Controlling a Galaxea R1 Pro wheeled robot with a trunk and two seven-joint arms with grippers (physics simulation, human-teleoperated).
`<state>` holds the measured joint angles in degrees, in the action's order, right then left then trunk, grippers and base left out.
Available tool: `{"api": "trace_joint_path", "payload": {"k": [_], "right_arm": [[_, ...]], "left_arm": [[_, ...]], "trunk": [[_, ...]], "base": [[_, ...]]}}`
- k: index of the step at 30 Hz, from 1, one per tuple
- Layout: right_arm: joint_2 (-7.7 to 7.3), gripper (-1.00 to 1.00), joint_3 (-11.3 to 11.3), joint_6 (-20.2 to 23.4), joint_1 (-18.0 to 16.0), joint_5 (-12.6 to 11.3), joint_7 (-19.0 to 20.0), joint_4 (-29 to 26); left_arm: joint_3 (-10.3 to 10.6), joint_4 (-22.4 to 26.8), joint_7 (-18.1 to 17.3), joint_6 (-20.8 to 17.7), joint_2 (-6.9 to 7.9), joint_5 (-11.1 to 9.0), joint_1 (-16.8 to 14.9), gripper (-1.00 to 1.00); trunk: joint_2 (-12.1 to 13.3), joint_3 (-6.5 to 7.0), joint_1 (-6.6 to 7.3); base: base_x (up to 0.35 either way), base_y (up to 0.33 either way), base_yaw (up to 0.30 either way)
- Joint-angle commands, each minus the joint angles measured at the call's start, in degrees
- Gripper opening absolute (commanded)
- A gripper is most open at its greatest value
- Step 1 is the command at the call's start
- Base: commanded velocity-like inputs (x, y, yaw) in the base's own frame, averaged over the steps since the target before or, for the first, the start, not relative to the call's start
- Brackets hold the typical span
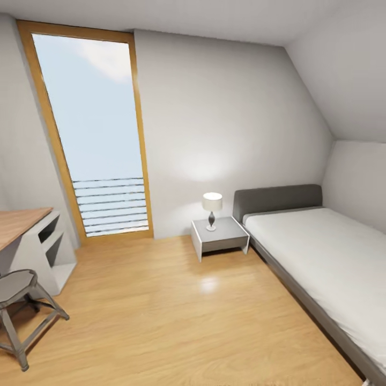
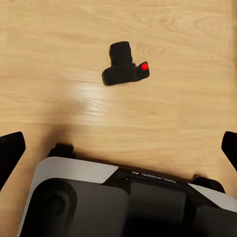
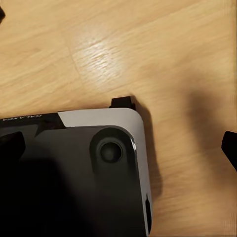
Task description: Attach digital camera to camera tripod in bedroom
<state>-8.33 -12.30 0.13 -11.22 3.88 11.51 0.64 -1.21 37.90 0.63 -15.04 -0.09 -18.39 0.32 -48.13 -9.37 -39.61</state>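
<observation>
The digital camera (image 2: 125, 69), small and black with a red dot, lies on the wood-plank floor in the left wrist view, a little way ahead of my base. My left gripper (image 2: 118, 148) hangs above the floor, open, with its dark fingertips (image 2: 11, 148) wide apart at the picture's edges and nothing between them. My right gripper (image 3: 118, 145) is open too, over the corner of my base, both fingertips (image 3: 230, 146) showing at the edges. The camera tripod is out of view. The head view looks into the bedroom.
A white bed (image 1: 321, 257) with a grey headboard runs along the right. A white nightstand (image 1: 220, 238) with a small lamp (image 1: 212, 209) stands beside it. A tall window (image 1: 99, 134), a wooden desk (image 1: 21, 225) and a grey stool (image 1: 19, 300) are at the left. My base (image 2: 123, 202) is below both wrists.
</observation>
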Motion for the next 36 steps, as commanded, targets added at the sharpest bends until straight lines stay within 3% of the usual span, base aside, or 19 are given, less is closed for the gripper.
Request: {"api": "trace_joint_path", "payload": {"k": [1, 12, 22, 36], "right_arm": [[-0.02, 1.0, -0.5, 0.0, -0.1, 0.4, 0.2, 0.1], [-0.02, 1.0, -0.4, 0.0, -0.1, 0.7, 0.3, 0.1], [-0.22, 1.0, -0.3, 0.1, 0.0, 0.9, 0.3, 0.1], [-0.11, 1.0, -0.5, 0.3, -0.1, 5.4, 0.3, 0.1]], "left_arm": [[-0.1, 0.2, 0.1, -0.4, -0.01, -0.5, 0.0, 1.0], [-0.2, 0.2, 0.1, -0.4, 0.16, -0.6, 0.0, 1.0], [-0.2, 0.2, 0.1, -0.4, 0.18, -0.6, 0.0, 1.0], [-0.1, 0.4, 0.0, -0.5, 0.11, -0.6, 0.0, 1.0]], "trunk": [[-0.1, -0.07, -0.01], [-0.1, -0.07, -0.01], [-0.1, -0.07, -0.01], [-0.1, -0.07, -0.01]], "base": [[0.0, 0.0, -0.296], [0.0, 0.0, -0.28], [0.0, 0.0, -0.055], [0.0, 0.0, -0.002]]}}
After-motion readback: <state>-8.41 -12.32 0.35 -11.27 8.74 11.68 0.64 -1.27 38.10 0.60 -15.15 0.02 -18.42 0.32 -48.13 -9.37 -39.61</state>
